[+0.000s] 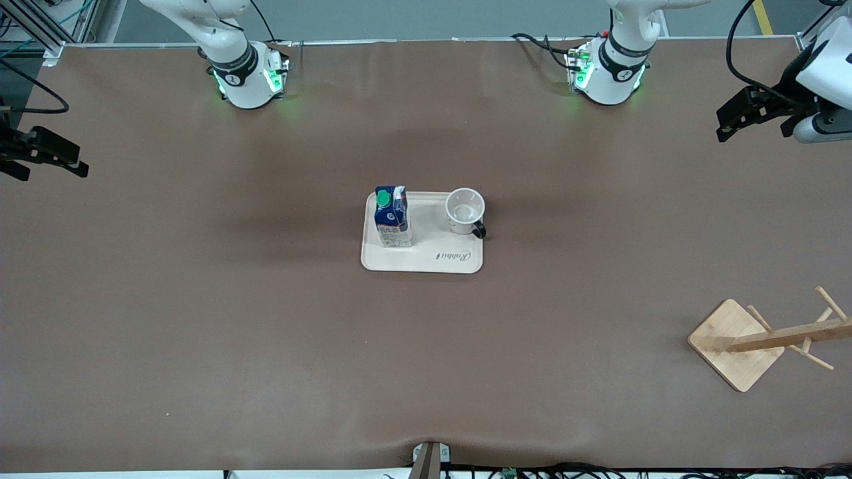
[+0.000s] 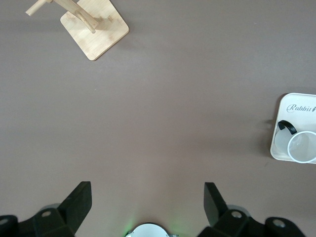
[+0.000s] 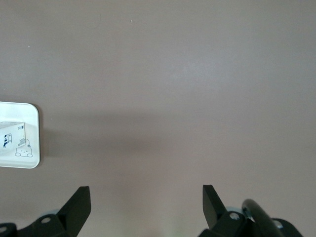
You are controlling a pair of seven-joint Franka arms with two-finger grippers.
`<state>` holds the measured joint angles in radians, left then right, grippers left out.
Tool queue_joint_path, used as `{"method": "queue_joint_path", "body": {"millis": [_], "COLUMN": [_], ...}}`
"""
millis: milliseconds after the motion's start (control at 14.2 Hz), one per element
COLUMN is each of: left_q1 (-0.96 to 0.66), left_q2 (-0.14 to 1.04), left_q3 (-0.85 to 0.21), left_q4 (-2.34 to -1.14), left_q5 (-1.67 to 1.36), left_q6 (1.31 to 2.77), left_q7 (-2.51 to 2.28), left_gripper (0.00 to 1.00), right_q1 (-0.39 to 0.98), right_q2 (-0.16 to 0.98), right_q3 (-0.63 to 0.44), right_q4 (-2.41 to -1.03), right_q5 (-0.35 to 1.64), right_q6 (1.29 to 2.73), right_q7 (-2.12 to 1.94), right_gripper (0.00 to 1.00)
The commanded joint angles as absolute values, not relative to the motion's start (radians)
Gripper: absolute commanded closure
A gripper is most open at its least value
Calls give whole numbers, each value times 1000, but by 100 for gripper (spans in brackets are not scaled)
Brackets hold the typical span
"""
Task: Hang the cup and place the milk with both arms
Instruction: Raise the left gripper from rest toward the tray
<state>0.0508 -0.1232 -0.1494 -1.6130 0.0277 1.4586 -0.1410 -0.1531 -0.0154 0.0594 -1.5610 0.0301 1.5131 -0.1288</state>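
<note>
cup: the white cup (image 1: 464,210) is stood upright, mouth up, on the cream tray (image 1: 426,263) at mid-table, at the tray's end toward the left arm; its black handle is turned toward the front camera and the left arm's end.
milk: the milk (image 1: 391,217) is stood upright on the same tray, beside the cup, at the end toward the right arm; its long axis is vertical and its green cap is on top.
rack: the wooden rack (image 1: 745,339) is placed near the left arm's end of the table, nearer to the front camera than the tray and well apart from it.
left gripper: the left gripper (image 1: 749,113) is held in the air over bare table at the left arm's end; its fingers are spread wide and nothing is held.
right gripper: the right gripper (image 1: 40,154) is held over the right arm's end of the table, fingers likewise parted and empty.
deciding relation: the cup is judged to fall to the left arm and the milk to the right, each thing lying on the tray's end toward that arm; both grippers are well apart from the tray, so a long inward reach is called for.
</note>
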Motion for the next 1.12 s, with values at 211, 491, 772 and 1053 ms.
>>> {"method": "queue_joint_path", "body": {"millis": [211,491,772,1053], "left_q1": [55,54,46,22], "left_q2": [-114,-92,-92,-89], "left_q3": [-150,-152,-164,-172], "left_q4": [-1589,-1566,-1583,-1604], "left_q5": [37,43,35,26], "left_q6": [1450,1450,1419,1417], "left_q7": [-127,-143,-149,-173], "left_gripper": [0,0,0,0], "right_q1": [-161,-163,-164,-163], "right_q2": [-28,-28,-28,-28], "right_q3": [67,67,67,67], "right_q4": [-1565,-1566,-1566,-1566], "right_q5": [25,26,28,28], "right_q6": [1508,1505,1500,1500], "right_q7": [-117,-117,-117,-117], "right_gripper": [0,0,0,0]}}
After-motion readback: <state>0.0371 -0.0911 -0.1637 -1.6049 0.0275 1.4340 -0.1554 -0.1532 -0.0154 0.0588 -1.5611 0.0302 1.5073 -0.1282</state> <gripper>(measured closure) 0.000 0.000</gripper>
